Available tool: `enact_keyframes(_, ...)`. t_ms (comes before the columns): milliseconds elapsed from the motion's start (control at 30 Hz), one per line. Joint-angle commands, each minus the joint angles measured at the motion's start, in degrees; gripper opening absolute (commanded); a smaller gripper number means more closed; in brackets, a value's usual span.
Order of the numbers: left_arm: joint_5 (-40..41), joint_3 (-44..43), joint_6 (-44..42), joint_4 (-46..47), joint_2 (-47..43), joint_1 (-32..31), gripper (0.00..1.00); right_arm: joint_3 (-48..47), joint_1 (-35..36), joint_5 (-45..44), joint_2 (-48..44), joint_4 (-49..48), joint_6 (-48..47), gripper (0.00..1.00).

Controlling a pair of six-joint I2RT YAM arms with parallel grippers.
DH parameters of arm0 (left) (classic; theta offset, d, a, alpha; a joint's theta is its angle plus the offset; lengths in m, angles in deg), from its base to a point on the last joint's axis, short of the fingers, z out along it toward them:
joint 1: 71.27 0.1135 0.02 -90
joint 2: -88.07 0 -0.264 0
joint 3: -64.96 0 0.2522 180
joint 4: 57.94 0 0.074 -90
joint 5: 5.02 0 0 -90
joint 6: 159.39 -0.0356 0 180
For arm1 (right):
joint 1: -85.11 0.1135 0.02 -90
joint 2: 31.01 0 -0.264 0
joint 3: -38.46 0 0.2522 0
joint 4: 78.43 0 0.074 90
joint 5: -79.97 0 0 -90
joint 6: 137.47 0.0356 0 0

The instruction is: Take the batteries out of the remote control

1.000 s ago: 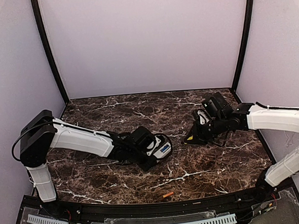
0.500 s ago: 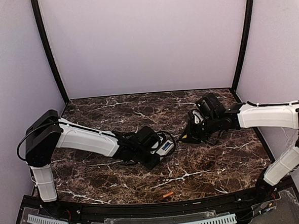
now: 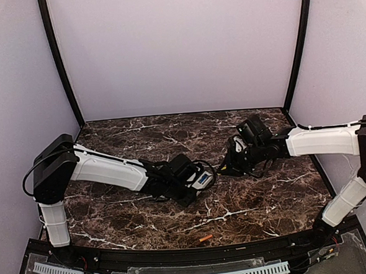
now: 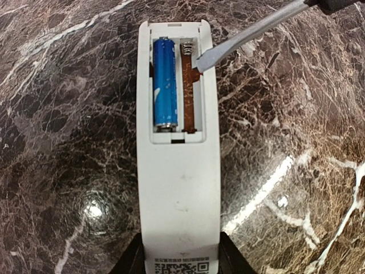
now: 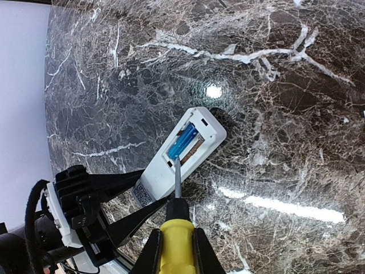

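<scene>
Left arm (image 3: 104, 170) stretches low from its base toward the middle, forearm nearly flat. The left claw (image 3: 195, 181) is clamped on the near end of the remote control (image 4: 179, 188), one black finger on each long edge. Right arm (image 3: 320, 141) reaches in from the opposite side, elbow folded, forearm level, wrist tipped down. The right claw (image 3: 231, 166) pinches the screwdriver (image 5: 175, 228) by its handle, apparently tight, though the wrist view crops the fingertips.
</scene>
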Motion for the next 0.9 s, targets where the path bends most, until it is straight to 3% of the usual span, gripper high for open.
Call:
enact_keyframes(0,0.44,-1.32,0.59,-1.50,0.00,-0.34,0.10,-0.91,-0.17,-0.65,1.28,-2.17,0.83,0.00)
enact_keyframes(867,-0.01,-1.63,0.24,-1.46,0.12,-0.46,0.09,-1.60,-0.12,-0.63,4.94,-3.77,0.70,0.00)
